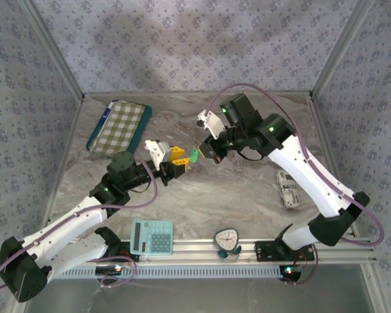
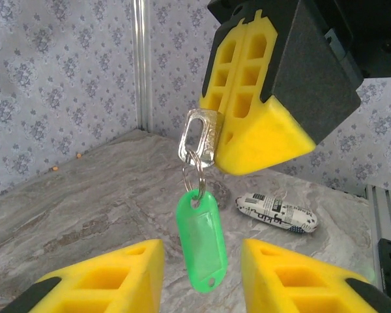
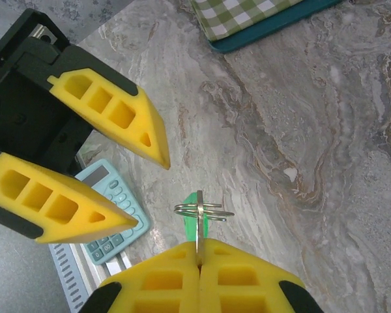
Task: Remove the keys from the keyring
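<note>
My right gripper (image 1: 205,151) (image 3: 199,253) is shut on a flat silver clip (image 2: 201,137), held above the table. From the clip hangs the keyring (image 2: 194,171) (image 3: 205,210). The keys, a small bright-green flat tag (image 2: 202,241) (image 1: 193,155) (image 3: 192,220), dangle from that ring. My left gripper (image 1: 182,160) (image 2: 201,251) is open, with its yellow fingertips just short of the tag. Neither finger touches the tag. In the right wrist view the left gripper (image 3: 148,193) stands spread just left of the ring.
A teal calculator (image 1: 152,237) (image 3: 111,208) and a small round clock (image 1: 227,240) sit by the front rail. A checked green pouch (image 1: 119,126) lies at the back left. A white printed packet (image 1: 287,190) (image 2: 277,213) lies on the right.
</note>
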